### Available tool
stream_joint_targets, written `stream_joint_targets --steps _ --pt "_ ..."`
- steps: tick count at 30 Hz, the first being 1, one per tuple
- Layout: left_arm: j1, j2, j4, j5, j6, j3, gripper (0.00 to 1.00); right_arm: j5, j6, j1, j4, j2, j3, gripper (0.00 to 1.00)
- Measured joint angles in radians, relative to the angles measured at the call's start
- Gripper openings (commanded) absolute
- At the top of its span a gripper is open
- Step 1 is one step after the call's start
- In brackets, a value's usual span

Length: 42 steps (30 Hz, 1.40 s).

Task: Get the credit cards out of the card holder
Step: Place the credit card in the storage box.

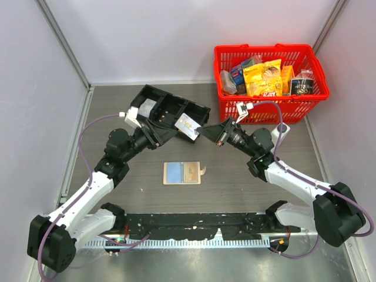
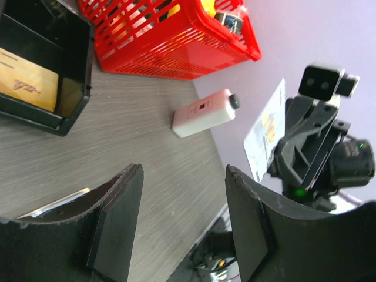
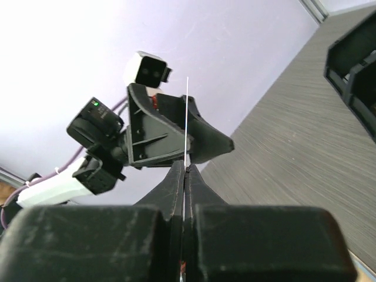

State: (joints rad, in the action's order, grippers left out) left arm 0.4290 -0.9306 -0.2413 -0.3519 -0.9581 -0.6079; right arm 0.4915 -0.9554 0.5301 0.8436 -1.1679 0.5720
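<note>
The right gripper (image 3: 185, 171) is clamped flat on one credit card (image 1: 187, 125), its two fingers pressed together on the card's lower edge, so the wrist view shows the card as a thin white line standing upright from the fingertips. The card hangs in the air above the table (image 1: 235, 188), just in front of the black tray (image 1: 167, 106) that sits toward the far left of the table. The left gripper (image 2: 183, 217) faces it from the other side with its fingers (image 2: 117, 226) apart. Bare table shows between them, and the card sits just past one fingertip with nothing gripping it on that side. The card's pale face carries a yellowish mark. The card holder (image 1: 182, 173) lies open and flat near the middle of the table, well below both grippers and apart from them, showing a light blue half on the left, a yellowish half on the right and its small tab pointing right. A tan packet (image 2: 26, 79) lies in one tray compartment. The red basket (image 1: 267, 103), full of groceries, stands at the far right corner, with a small white bottle (image 2: 202, 113) on the table just in front of it.
</note>
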Motion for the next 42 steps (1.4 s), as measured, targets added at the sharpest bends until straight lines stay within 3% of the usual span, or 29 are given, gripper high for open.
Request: stream_joint_targets --steps 12,25,31,34,42 --pt "0.026 -0.028 -0.262 0.044 -0.16 0.027 0.58 -0.245 -0.057 0.128 0.093 -0.006 -0.024 0.01" --pt "0.053 -0.001 -0.337 0.131 -0.217 0.132 0.57 -0.394 -0.07 0.141 0.084 0.032 -0.064 0.01" --pt "0.075 -0.045 -0.383 0.131 -0.222 0.121 0.56 -0.385 -0.097 0.145 0.125 -0.014 -0.064 0.01" --pt "0.089 -0.083 -0.399 0.128 -0.225 0.11 0.52 -0.373 -0.117 0.155 0.145 -0.06 -0.064 0.01" --pt "0.103 -0.106 -0.428 0.129 -0.24 0.104 0.3 -0.359 -0.15 0.168 0.186 -0.096 -0.064 0.01"
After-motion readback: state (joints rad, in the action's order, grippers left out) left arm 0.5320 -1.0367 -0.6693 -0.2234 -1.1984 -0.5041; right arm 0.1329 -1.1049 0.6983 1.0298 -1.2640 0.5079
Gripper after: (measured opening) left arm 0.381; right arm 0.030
